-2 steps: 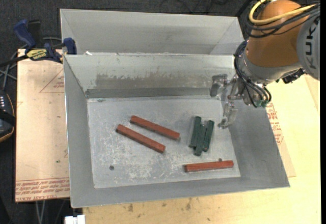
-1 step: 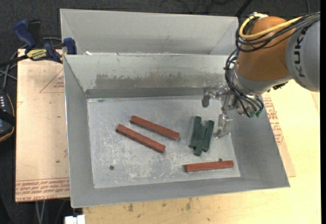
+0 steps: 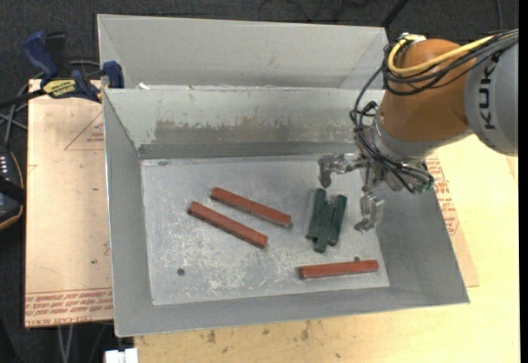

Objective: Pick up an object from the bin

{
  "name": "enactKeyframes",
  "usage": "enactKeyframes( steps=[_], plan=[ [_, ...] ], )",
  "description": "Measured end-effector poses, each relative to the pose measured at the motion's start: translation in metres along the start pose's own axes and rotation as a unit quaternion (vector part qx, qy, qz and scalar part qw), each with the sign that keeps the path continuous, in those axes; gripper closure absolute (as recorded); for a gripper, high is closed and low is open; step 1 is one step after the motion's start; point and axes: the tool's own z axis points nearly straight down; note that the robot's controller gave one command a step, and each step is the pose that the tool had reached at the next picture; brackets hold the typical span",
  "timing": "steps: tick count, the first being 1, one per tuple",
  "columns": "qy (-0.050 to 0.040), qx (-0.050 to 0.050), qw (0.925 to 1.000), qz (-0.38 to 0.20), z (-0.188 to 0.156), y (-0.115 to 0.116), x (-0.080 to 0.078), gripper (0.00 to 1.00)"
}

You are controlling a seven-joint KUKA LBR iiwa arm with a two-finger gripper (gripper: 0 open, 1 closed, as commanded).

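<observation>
My gripper [image 3: 346,198] hangs over the right half of the bin with its two fingers spread apart and nothing between them. One fingertip [image 3: 327,178] is at the upper left, the other [image 3: 365,219] lower right. Just below and between them lies a dark green block [image 3: 327,219], made of two bars side by side, pointing roughly away from the front wall. A reddish-brown bar [image 3: 339,270] lies flat near the front wall, below the green block.
Two more reddish-brown bars lie slanted in the middle of the bin floor, one [image 3: 250,207] behind the other [image 3: 227,224]. The orange-covered arm reaches in over the bin's right wall.
</observation>
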Motion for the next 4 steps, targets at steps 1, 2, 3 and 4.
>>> enactKeyframes(
  steps=[1,2,3,4],
  plan=[
    [-0.0019,0.001,0.9974,-0.072,0.001,-0.004,-0.005,0.00],
    [-0.0015,0.001,0.9837,-0.180,0.051,-0.003,-0.011,0.00],
    [-0.0026,0.001,0.9558,-0.294,0.072,0.001,-0.010,1.00],
    [-0.0027,0.001,0.9558,-0.294,0.072,0.001,-0.010,1.00]
  ],
)
